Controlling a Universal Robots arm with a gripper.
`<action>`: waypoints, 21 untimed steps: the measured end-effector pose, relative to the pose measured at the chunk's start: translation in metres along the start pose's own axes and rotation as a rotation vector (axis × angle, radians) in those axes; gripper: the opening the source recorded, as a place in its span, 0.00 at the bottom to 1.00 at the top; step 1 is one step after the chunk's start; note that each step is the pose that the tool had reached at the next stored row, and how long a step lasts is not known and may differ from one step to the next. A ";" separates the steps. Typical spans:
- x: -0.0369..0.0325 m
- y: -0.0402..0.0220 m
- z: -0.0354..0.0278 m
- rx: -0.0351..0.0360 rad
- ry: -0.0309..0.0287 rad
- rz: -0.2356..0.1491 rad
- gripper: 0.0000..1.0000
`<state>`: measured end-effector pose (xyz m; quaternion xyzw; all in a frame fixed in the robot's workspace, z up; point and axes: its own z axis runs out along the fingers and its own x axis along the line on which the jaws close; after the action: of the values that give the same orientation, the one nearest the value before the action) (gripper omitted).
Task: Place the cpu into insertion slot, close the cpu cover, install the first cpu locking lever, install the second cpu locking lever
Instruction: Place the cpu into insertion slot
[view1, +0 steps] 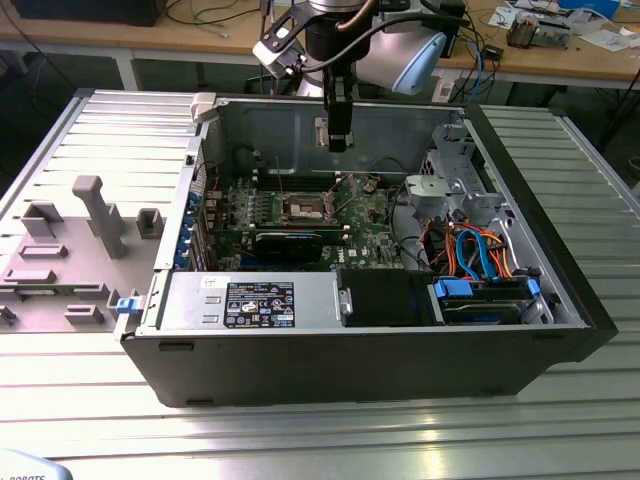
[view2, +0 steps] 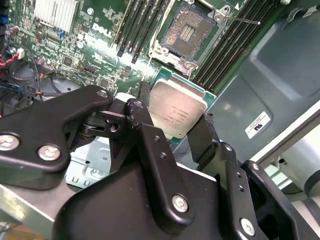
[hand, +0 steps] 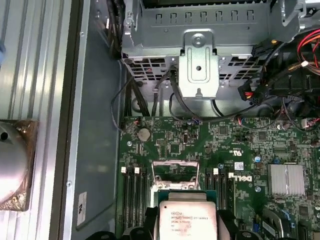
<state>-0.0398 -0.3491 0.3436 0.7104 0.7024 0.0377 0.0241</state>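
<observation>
Gripper (view2: 172, 122) jaws clamped on the cpu (view2: 178, 109), held over the motherboard (hand: 240, 145) inside the open case (view1: 350, 370), apart from the exposed insertion slot (view2: 186, 31).

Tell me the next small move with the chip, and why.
Probably shift the cpu across until centred over the insertion slot before lowering: the gripper is shut on it above the motherboard, and the empty slot sits off to one side.
</observation>
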 end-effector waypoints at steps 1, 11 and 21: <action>0.0000 0.0000 0.0003 -0.0003 -0.0020 0.022 0.54; 0.0000 0.0000 0.0005 -0.0004 -0.0022 0.023 0.54; 0.0000 -0.0001 0.0016 -0.0014 -0.0066 0.075 0.54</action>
<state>-0.0398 -0.3491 0.3420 0.7362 0.6753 0.0367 0.0254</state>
